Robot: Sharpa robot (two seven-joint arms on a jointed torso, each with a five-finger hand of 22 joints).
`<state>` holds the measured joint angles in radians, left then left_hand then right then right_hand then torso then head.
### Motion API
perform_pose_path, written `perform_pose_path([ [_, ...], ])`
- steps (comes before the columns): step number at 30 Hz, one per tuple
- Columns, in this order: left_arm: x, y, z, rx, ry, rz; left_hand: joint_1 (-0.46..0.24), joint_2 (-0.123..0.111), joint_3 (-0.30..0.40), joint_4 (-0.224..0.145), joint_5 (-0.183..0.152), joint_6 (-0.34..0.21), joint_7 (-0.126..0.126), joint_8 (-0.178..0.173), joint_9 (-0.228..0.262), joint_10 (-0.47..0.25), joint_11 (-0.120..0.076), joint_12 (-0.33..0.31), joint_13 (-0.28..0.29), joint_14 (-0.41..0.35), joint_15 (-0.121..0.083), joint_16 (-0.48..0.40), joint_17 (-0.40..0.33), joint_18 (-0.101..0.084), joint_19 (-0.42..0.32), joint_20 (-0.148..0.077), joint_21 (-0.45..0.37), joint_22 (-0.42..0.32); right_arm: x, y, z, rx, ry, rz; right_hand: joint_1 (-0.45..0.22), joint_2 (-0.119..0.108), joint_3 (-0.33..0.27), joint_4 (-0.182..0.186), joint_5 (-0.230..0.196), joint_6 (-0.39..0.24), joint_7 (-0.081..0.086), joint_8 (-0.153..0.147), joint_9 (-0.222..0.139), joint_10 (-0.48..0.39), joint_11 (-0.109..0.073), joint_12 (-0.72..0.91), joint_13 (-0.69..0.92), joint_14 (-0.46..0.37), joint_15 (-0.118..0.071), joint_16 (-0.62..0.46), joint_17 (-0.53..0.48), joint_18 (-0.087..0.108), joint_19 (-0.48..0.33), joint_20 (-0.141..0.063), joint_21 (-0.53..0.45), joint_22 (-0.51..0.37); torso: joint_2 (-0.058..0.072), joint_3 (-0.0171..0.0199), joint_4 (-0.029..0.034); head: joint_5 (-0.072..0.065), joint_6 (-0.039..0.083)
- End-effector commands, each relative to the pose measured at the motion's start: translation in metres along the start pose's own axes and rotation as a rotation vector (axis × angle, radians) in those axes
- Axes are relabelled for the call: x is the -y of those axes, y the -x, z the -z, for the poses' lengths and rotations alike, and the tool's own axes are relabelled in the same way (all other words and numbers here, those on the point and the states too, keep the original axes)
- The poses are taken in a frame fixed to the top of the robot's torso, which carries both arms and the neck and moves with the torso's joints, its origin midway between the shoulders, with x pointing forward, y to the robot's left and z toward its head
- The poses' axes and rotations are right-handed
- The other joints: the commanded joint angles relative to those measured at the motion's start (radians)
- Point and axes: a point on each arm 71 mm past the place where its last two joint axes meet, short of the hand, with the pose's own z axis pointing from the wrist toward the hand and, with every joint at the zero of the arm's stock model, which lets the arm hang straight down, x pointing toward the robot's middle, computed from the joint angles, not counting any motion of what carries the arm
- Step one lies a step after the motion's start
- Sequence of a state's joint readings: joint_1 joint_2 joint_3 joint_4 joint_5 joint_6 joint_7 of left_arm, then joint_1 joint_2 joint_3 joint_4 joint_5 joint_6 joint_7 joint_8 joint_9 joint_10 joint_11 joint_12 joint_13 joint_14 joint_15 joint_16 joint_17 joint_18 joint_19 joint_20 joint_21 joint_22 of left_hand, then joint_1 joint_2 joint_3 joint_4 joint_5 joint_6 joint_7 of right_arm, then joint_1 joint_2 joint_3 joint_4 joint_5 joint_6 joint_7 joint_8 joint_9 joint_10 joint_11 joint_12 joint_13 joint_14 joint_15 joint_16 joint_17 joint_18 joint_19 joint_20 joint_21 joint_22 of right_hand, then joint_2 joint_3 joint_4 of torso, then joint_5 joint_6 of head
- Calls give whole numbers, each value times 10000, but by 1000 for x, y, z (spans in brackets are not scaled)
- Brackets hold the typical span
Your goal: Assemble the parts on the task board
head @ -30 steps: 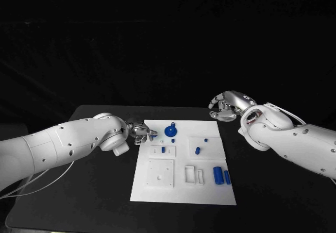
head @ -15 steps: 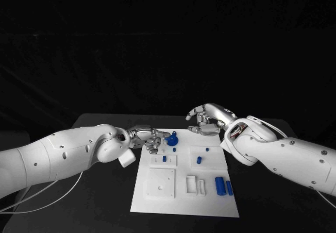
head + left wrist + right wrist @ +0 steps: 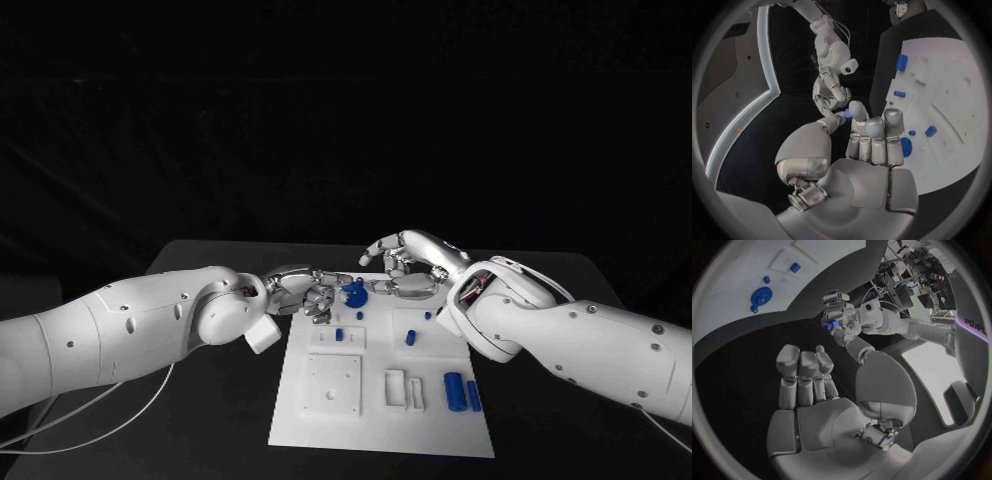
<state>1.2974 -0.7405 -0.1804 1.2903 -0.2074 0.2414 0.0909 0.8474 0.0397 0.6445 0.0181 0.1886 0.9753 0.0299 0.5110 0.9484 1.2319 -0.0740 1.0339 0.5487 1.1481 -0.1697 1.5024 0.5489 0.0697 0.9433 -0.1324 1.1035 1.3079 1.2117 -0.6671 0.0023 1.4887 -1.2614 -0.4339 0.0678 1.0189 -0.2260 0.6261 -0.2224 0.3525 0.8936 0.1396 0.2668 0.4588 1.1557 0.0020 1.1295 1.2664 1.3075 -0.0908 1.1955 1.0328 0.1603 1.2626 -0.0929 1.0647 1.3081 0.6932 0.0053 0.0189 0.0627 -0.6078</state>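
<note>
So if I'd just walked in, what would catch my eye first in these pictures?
Probably the two silver hands meeting over the far end of the white task board: the left hand pinches a small blue part, and the right hand hovers just beyond it with curled fingers. Next, the blue pieces dotted on the board, such as the blue cylinder near its right edge, against the black table.

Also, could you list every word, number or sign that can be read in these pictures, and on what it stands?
One can be read.
Task board: plain white, no print.
Blue part held in the left hand's fingers: no marking.
Right hand: no marking.
Curved panel, right wrist view: dark letters, upside down, reading "Sharpa".
</note>
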Motion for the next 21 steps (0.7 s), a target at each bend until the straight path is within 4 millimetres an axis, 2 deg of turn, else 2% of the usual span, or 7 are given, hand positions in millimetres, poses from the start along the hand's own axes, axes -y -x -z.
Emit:
perform_pose_path([
  [1,3,-3,0,-263,-269,118,9,-71,1985,-2043,79,88,16,-40,13,21,-48,66,-20,-110,-146,54,11,-77,-53,-1258,-22,158,-4,-3,0,-244,308,-270,-6,133,-87,6,16,-79,29,-47,8,-323,265,-60,-16,-14,86,-59,15,1015,-61,-4,-50,162,5,11,-10,2,16],
  [12,3,-7,-2,-476,-299,-63,19,-114,1985,-2075,158,145,2,-72,29,31,-60,69,-35,-104,-159,62,9,-78,-43,-1266,-19,156,-6,-13,-1,-800,298,-429,-129,232,-287,-63,82,-130,45,-62,7,-366,281,-60,-34,-31,101,-58,27,1015,-83,-12,-57,160,4,21,-26,-29,15],
  [15,4,-10,-3,-606,-327,-98,20,-124,1984,-2080,167,152,1,-78,31,32,-62,69,-38,-104,-160,63,9,-78,-42,-1267,-19,156,-5,-15,-1,-911,271,-441,-156,258,-329,-74,70,-147,51,-70,5,-375,286,-58,-37,-35,106,-57,30,1015,-87,-15,-58,160,9,19,-6,-46,14],
  [21,4,-12,-3,-746,-353,-134,25,-144,1983,-2088,180,164,-1,-92,34,34,-64,69,-43,-105,-162,63,8,-79,-42,-1268,-21,155,-5,-19,-1,-1051,280,-460,-203,317,-400,-85,17,-156,55,-70,6,-392,291,-54,-44,-41,111,-54,37,1015,-95,-22,-62,159,9,21,-4,-44,-13],
])
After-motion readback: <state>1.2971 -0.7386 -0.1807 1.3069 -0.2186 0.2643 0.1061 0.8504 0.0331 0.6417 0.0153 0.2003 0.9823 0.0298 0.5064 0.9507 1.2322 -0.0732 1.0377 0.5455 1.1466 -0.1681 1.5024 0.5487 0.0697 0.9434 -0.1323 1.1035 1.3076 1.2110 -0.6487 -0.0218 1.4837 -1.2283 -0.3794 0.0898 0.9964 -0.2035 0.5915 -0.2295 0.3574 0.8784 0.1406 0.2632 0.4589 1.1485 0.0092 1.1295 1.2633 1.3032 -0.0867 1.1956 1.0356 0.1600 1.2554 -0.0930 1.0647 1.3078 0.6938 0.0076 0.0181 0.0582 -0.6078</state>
